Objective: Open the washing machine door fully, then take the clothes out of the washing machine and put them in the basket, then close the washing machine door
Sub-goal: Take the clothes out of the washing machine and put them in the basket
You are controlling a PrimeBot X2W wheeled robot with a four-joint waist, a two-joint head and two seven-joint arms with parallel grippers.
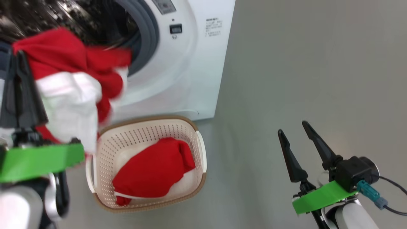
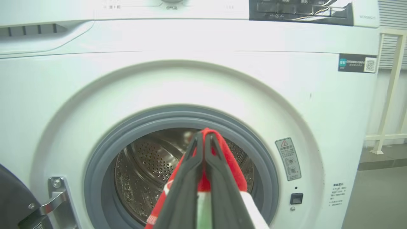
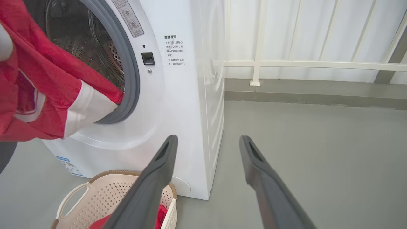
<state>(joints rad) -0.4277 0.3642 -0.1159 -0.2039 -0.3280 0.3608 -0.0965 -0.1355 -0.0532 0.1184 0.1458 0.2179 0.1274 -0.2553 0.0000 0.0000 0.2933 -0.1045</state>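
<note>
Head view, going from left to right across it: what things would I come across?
left gripper, shut on a red-and-white garment → basket holding a red garment → grey floor → right gripper, open

We see soft red and white cloth in the clothes (image 1: 63, 57) pinched between the matt dark left fingers (image 2: 186, 190). Beyond them, the washing machine (image 2: 190, 79) is smooth glossy white, its ring (image 2: 98, 178) dull grey rubber, its drum (image 2: 149, 159) shiny perforated steel. Below the fingers, the basket (image 1: 143, 133) is cream perforated plastic; the floor (image 3: 318, 143) is smooth matt grey.
</note>
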